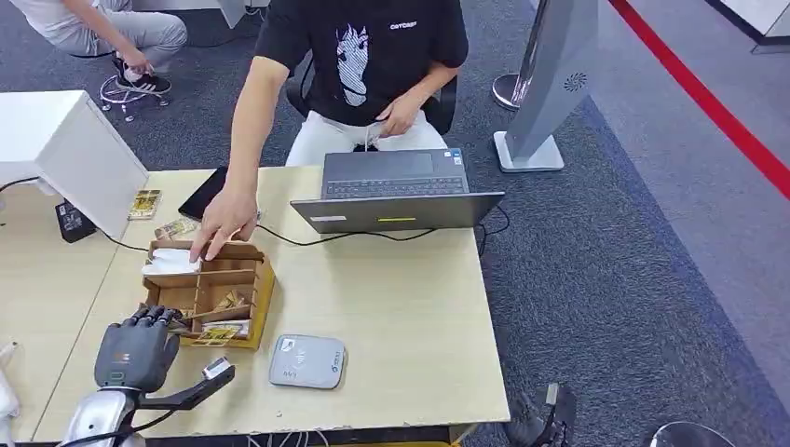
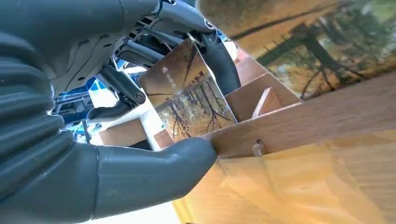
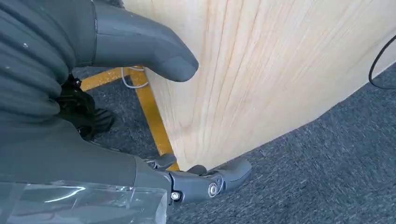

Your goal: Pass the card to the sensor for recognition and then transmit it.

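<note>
Currently the left hand [image 1: 138,352] sits at the near corner of the wooden box [image 1: 253,300], its dark fingers [image 1: 154,317] reaching over the rim into a near compartment. In the left wrist view, the hand [image 2: 140,93] pinches a card [image 2: 187,93] between its thumb [image 2: 154,172] and fingers. The card carries a picture of autumn trees and stands on edge, leaning, inside the compartment; its long axis runs from the thumb up toward the fingertips, and its printed face is turned to the wrist camera. A wooden divider [image 2: 266,102] stands just beyond the card.

The card reader [image 1: 307,361], a flat grey pad, lies on the table [image 1: 401,307] just to the right of the left hand, near the box but apart from it. More cards [image 1: 220,331] lie in the near compartments.

A person's hand [image 1: 224,223] rests on the far end of the box, touching white paper [image 1: 170,262] there. A laptop [image 1: 396,196] stands open beyond the box.

The right hand [image 3: 93,93] hangs beside the table edge above the grey carpet [image 3: 303,177], its fingers apart and holding nothing.
</note>
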Available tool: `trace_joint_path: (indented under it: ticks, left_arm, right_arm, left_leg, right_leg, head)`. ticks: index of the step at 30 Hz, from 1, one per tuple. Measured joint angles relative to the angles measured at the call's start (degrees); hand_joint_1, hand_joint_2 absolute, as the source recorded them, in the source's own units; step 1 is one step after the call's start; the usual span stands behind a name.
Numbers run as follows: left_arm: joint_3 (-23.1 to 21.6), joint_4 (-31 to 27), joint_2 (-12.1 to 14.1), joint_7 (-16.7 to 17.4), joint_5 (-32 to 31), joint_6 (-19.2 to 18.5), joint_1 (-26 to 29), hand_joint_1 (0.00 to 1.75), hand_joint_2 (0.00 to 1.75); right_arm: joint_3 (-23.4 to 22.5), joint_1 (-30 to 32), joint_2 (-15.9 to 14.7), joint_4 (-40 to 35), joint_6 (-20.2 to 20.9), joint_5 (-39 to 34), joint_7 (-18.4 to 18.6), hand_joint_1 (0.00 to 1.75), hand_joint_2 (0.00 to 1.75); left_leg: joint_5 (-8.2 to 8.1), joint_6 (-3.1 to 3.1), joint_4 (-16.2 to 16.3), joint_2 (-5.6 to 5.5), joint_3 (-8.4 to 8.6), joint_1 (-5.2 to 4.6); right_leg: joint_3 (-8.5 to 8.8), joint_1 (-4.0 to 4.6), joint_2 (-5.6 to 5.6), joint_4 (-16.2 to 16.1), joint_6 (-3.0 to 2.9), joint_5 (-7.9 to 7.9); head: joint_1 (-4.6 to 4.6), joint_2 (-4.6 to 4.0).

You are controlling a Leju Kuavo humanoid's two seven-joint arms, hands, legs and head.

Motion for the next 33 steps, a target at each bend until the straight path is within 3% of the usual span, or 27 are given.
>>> trace_joint_path:
  ticks: [3,7,9,24,25,26,33]
  left_arm:
    - [-1.09,-1.97,1.88,5.67,2.73,-0.26,-0.27,1.75,1.75]
    - [-0.35,-8.08,2.80,0.49,0.02,-4.13,-4.01,1.75,1.75]
    - [-0.22,-9.97,2.97,-0.54,-0.08,-5.09,-5.22,1.75,1.75]
    - [0.29,-12.53,4.00,-0.63,-0.11,-5.53,-7.82,1.75,1.75]
    - [0.29,-12.53,4.00,-0.60,-0.11,-5.53,-7.82,0.56,1.75]
    - [0.29,-12.53,4.02,-0.60,-0.11,-5.51,-7.81,0.00,1.75]
    - [0.31,-12.53,4.00,-0.78,-0.08,-6.67,-5.80,0.00,1.75]
  right_arm:
    - [0.07,0.01,0.02,0.00,0.00,0.13,0.20,0.00,1.75]
    - [0.63,-0.12,0.07,0.04,-0.09,0.18,0.20,0.00,1.75]
    - [1.01,-0.19,0.07,0.09,-0.09,0.13,0.35,0.00,1.75]
    - [1.40,-0.26,0.07,0.37,0.00,-0.02,0.17,0.00,1.75]
    - [1.40,-0.26,0.07,0.37,0.02,-0.02,0.17,0.00,1.75]
    - [1.38,-0.26,0.07,0.39,0.02,-0.09,0.17,0.00,1.75]
    - [1.38,-0.19,0.07,0.54,0.09,-0.44,0.00,0.00,1.75]
  left_leg:
    - [0.05,-0.05,0.02,0.06,-0.07,0.07]
    - [0.11,-0.04,0.00,-0.15,-0.07,0.02]
    - [0.11,-0.04,-0.01,-0.08,-0.07,0.04]
    - [0.11,-0.05,-0.01,-0.08,-0.05,0.03]
    - [0.11,-0.05,-0.01,-0.08,-0.05,0.03]
    - [0.11,-0.05,-0.01,-0.08,-0.05,0.03]
    - [0.10,-0.05,-0.01,-0.07,-0.05,0.03]
  right_leg:
    - [-0.12,0.04,0.09,0.00,-0.05,0.05]
    - [-0.01,0.02,-0.14,0.02,-0.05,0.04]
    - [-0.02,0.03,-0.04,0.03,-0.05,0.05]
    - [-0.03,0.02,-0.02,0.03,-0.06,0.04]
    - [-0.03,0.02,-0.02,0.03,-0.06,0.04]
    - [-0.03,0.02,-0.02,0.03,-0.06,0.04]
    - [-0.03,0.02,-0.01,0.02,-0.06,0.04]
  head:
    - [0.02,0.00]
    - [-0.02,0.00]
    - [0.04,0.00]
    - [0.02,0.00]
    - [0.02,0.00]
    - [0.02,0.00]
    - [0.02,0.00]
